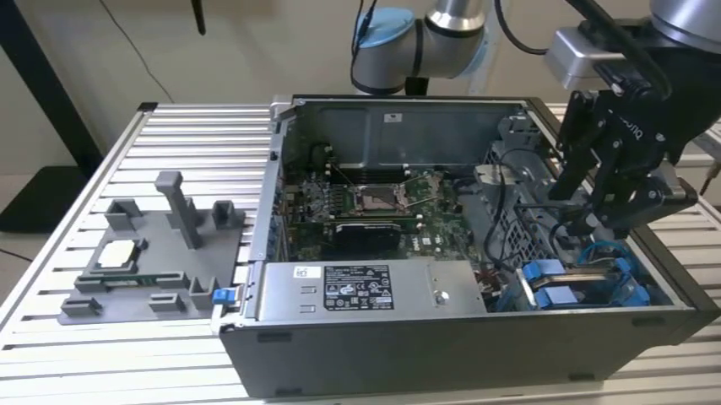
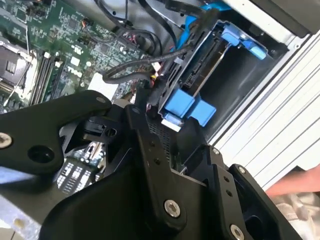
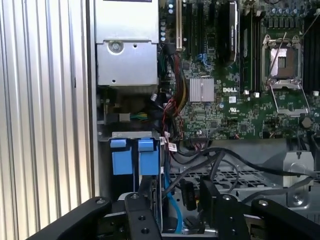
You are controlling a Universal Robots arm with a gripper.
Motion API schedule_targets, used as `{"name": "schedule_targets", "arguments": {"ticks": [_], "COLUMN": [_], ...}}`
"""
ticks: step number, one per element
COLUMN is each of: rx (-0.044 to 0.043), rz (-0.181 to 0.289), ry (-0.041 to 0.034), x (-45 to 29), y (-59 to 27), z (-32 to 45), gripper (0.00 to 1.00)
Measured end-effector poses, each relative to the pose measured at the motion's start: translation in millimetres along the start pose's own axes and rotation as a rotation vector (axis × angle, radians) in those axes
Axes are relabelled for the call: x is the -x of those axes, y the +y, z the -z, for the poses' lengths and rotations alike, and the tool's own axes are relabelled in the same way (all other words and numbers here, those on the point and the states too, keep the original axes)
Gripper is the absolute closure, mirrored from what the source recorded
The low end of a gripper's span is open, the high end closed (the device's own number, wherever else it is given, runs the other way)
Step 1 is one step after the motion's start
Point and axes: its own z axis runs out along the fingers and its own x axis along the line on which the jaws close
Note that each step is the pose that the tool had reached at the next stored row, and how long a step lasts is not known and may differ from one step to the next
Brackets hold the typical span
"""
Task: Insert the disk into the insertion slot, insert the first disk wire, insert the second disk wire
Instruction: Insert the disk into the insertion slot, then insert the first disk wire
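The disk (image 2: 202,62) sits in the insertion slot (image 2: 245,80) at the case's front corner, on the exterior view's right. Its blue frame tabs (image 3: 135,156) stick out at the end. My gripper (image 2: 167,125) hovers just over that end, open by a narrow gap with nothing clearly held. A black wire (image 2: 127,75) runs to a black connector (image 2: 159,87) beside the disk's end. In the first wrist view a black connector (image 3: 188,195) hangs between my fingers (image 3: 137,215), next to a blue wire (image 3: 172,212). The exterior view shows my gripper (image 1: 586,232) above the blue frame (image 1: 552,295).
The open case (image 1: 451,346) lies on a slatted metal table (image 1: 169,135). Inside are the motherboard (image 1: 383,202) and the grey power-supply box (image 1: 360,287). A grey fixture (image 1: 158,253) with parts stands at the exterior view's left. A person's hand (image 2: 300,182) rests outside the case.
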Motion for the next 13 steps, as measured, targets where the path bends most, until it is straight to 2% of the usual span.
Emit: {"name": "schedule_targets", "arguments": {"ticks": [1, 3, 5, 7, 9, 13], "rx": [-0.005, -0.0216, -0.0423, -0.0556, -0.0604, -0.0612], "rz": [0.002, 0.007, 0.014, 0.02, 0.028, 0.04], "ry": [0.0001, -0.0006, -0.0018, -0.0021, -0.0022, -0.002], "x": [0.5, 0.8, 0.9, 1.0, 1.0, 1.2], "y": [0.7, 1.9, 3.1, 3.6, 3.7, 4.4], "z": [-1.1, -2.8, -4.0, -4.2, -4.1, -4.6], "gripper": [0.0, 0.0, 0.0, 0.0, 0.0, 0.0]}}
